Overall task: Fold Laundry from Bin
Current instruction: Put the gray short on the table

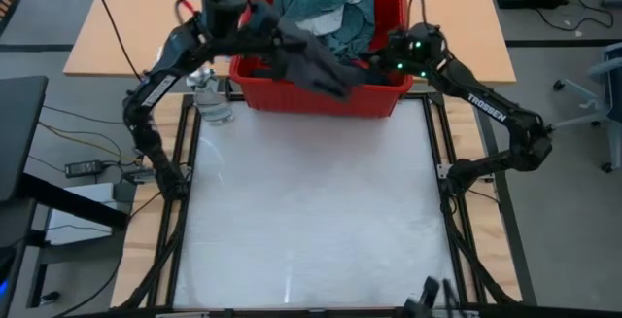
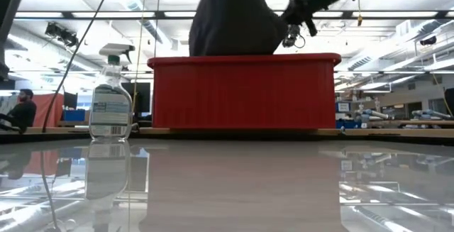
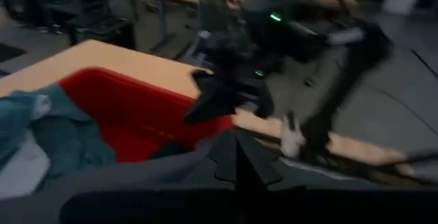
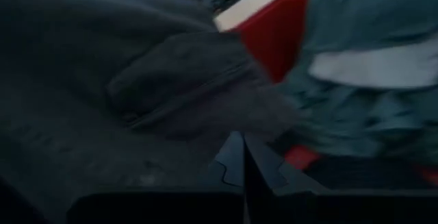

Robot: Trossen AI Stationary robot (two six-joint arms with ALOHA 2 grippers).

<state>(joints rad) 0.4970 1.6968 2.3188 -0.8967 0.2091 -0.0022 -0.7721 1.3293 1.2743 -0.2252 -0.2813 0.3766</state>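
Left tool (image 1: 275, 28) closed on the dark grey garment (image 1: 316, 62), holding it up over the red bin (image 1: 321, 98); the cloth hangs from the pinch and drapes across the bin's near rim. In the low view the grey piece (image 2: 230, 19) rises as a bunched mound above the bin's front wall (image 2: 245, 94). Right tool (image 1: 374, 62) is over the bin's right end, fingers (image 4: 241, 162) closed together at the edge of the same grey cloth; can't tell if any fabric is actually pinched. Rest of the laundry sits in the bin: teal-green piece (image 1: 321, 7) heaped at the back, a bit of white showing in it. Bin stands at the near edge of the desk (image 1: 311, 211). A clear spray bottle (image 2: 110, 97) stands just beside the bin's left end.
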